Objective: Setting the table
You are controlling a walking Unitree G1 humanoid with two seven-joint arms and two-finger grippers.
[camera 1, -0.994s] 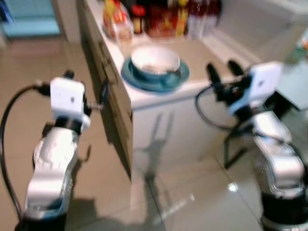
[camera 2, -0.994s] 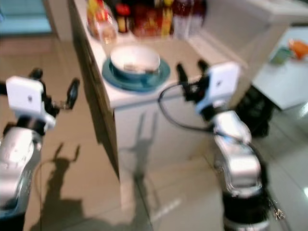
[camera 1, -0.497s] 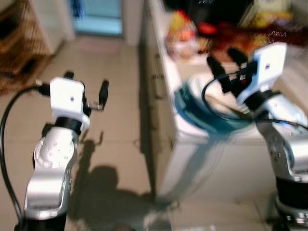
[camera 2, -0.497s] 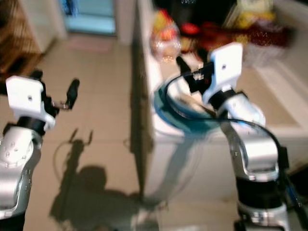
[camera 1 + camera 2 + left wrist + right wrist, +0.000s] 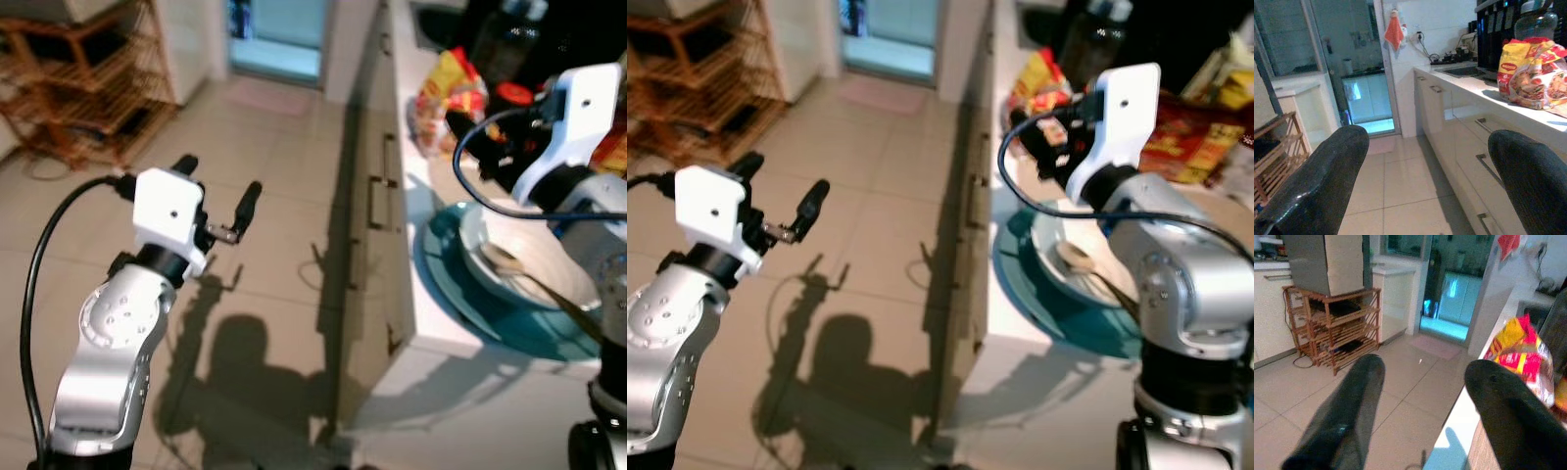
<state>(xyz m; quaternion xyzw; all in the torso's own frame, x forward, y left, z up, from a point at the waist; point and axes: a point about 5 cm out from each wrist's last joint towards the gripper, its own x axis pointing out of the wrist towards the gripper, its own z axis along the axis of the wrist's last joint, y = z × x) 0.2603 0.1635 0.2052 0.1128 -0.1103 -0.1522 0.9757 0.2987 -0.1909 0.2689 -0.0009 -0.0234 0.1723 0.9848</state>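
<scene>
A white bowl point(image 5: 534, 279) with a spoon point(image 5: 502, 258) in it rests on a teal plate point(image 5: 460, 294), near the front corner of a white counter point(image 5: 431, 338). My right gripper point(image 5: 1043, 142) hovers over the counter just beyond the bowl. It is open with nothing between its fingers point(image 5: 1342, 421). My left gripper point(image 5: 217, 181) is raised over the tiled floor, well left of the counter. It is also open and holds nothing, as its fingers point(image 5: 1317, 181) show in the left wrist view.
A yellow and red snack bag point(image 5: 446, 93) and dark bottles stand further back on the counter. The cabinet front has drawer handles point(image 5: 377, 201). A wooden rack point(image 5: 88, 88) stands at the far left, with a doorway point(image 5: 279, 39) beyond the tiled floor point(image 5: 265, 294).
The camera has swung left and the blur is gone. The counter now lies at the right, and the rack has come into view. Both grippers stay open.
</scene>
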